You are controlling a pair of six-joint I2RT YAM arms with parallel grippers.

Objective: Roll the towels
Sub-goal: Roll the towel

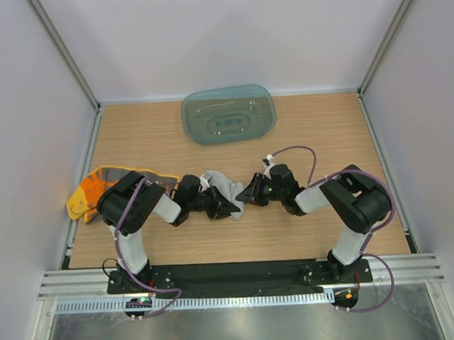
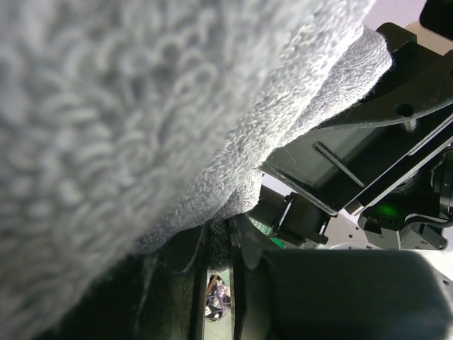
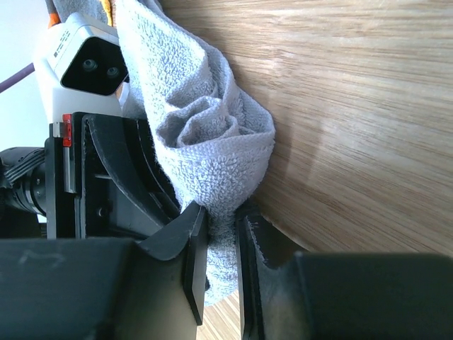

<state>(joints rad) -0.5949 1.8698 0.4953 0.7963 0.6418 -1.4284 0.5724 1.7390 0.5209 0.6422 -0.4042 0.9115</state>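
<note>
The grey towel [image 3: 205, 142] is looped terry cloth, matt and nubbly (coarse pile up close). The counter [image 1: 323, 137] is pale wood grain, smooth with faint sheen. The tray [image 1: 229, 114] is translucent teal plastic, glossy. The right tool [image 3: 221, 219] is matt black plastic.

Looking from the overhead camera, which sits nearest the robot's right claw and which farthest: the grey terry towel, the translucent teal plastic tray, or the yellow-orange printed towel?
1. Grey terry towel: pinched in the right gripper, mid-scene.
2. Translucent teal plastic tray: farther back, near the centre.
3. Yellow-orange printed towel: far over on the left side.
</note>
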